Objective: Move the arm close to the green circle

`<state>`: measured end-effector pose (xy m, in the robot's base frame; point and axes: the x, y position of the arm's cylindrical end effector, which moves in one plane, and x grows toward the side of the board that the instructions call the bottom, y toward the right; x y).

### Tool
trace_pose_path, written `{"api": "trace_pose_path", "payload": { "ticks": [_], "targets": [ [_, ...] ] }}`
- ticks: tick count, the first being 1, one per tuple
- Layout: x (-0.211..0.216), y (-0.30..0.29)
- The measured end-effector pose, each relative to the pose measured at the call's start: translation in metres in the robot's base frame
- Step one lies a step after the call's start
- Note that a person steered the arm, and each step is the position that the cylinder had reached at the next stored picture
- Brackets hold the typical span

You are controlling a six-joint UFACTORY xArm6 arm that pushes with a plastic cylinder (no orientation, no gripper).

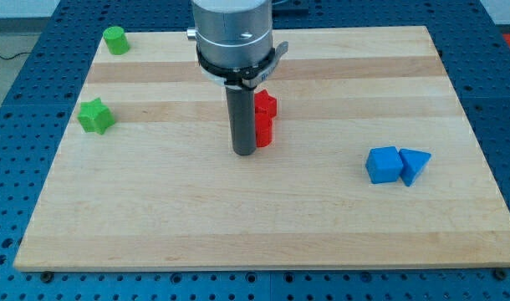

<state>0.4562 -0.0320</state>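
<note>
Wooden board carries green circle top-left, green star below, red blocks mid — blue cube touching blue triangle at right.

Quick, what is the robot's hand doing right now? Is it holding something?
No hand here: the arm ends in a dark rod. My tip holds nothing; it sits just left of the red blocks, far from the green circle block.

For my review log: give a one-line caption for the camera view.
My tip beside the red blocks, far from the green circle at the board's top left.
</note>
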Motion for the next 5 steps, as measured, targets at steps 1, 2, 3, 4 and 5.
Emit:
{"api": "trace_pose_path", "payload": {
  "ticks": [1, 2, 3, 4, 5],
  "targets": [
    [-0.006, 0.0],
    [-0.008, -0.001],
    [0.01, -0.038],
    [-0.015, -0.071],
    [-0.083, -0.092]
  ]
}}
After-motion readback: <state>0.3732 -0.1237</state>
